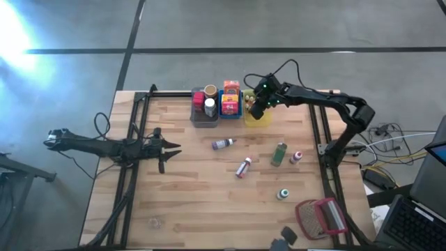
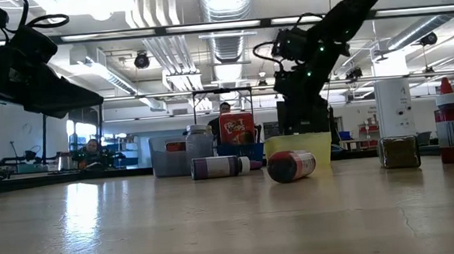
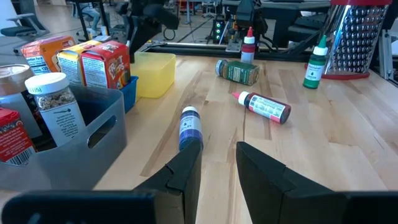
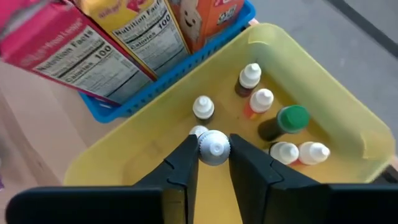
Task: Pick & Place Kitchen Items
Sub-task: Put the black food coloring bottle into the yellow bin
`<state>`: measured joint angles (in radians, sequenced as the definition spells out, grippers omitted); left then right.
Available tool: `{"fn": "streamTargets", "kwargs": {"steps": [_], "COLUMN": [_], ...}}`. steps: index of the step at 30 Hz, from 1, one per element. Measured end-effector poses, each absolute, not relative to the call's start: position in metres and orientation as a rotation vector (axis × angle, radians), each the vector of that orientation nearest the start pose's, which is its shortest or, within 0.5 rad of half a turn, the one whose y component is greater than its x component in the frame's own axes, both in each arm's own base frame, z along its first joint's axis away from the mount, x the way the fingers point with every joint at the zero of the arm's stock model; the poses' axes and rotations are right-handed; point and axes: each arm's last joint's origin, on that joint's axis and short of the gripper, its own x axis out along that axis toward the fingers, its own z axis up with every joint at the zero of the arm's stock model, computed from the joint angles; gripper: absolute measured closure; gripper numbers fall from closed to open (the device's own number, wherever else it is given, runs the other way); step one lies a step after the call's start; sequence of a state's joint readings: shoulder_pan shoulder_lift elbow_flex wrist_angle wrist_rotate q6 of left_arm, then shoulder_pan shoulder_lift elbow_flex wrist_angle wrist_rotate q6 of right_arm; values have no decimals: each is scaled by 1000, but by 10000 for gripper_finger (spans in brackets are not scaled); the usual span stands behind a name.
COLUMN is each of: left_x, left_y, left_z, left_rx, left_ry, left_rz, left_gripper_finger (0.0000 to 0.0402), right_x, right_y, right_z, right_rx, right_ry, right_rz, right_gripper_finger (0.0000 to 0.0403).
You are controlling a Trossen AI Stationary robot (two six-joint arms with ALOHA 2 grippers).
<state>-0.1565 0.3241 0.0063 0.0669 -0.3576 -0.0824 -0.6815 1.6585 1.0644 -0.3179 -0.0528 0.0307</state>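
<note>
Clamped between the fingers of the right gripper (image 4: pixel 213 163): a white-capped bottle (image 4: pixel 214 147), cap up, held over the yellow bin (image 4: pixel 348 124). Just beyond, several more small bottles (image 4: pixel 261 99) standing on the bin floor. Best lowered straight into the bare patch beside them, released only once low. Farther off, boxes (image 4: pixel 124 43) in the blue bin (image 4: pixel 118 107). Left gripper (image 3: pixel 219 163) waiting at the table's left, fingers slightly apart, empty.

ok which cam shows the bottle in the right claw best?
Right wrist view: the white-capped bottle sits pinched in the right claw, above the yellow bin. In the high and low views the arm hides it; the left wrist view doesn't show it.
</note>
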Motion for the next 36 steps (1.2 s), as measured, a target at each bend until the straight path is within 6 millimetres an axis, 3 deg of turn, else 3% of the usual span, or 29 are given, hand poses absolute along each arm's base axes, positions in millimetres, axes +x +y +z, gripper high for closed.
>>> {"fn": "streamTargets", "kwargs": {"steps": [11, 19, 26, 36], "left_x": [113, 113, 113, 113], "left_y": [-8, -8, -8, -8], "left_z": [144, 144, 144, 144], "left_rx": [-18, -18, -18, -18], "left_ry": [235, 235, 235, 235], "left_rz": [210, 210, 210, 210], "left_gripper_finger": [293, 293, 293, 293], "right_x": [267, 268, 270, 274], "right_y": [-223, -224, -226, -229], "right_z": [183, 177, 163, 150], "right_rx": [394, 379, 400, 408], "right_ry": [898, 917, 947, 970], "right_rz": [-619, -635, -637, -635], "right_gripper_finger": [317, 335, 315, 329]}}
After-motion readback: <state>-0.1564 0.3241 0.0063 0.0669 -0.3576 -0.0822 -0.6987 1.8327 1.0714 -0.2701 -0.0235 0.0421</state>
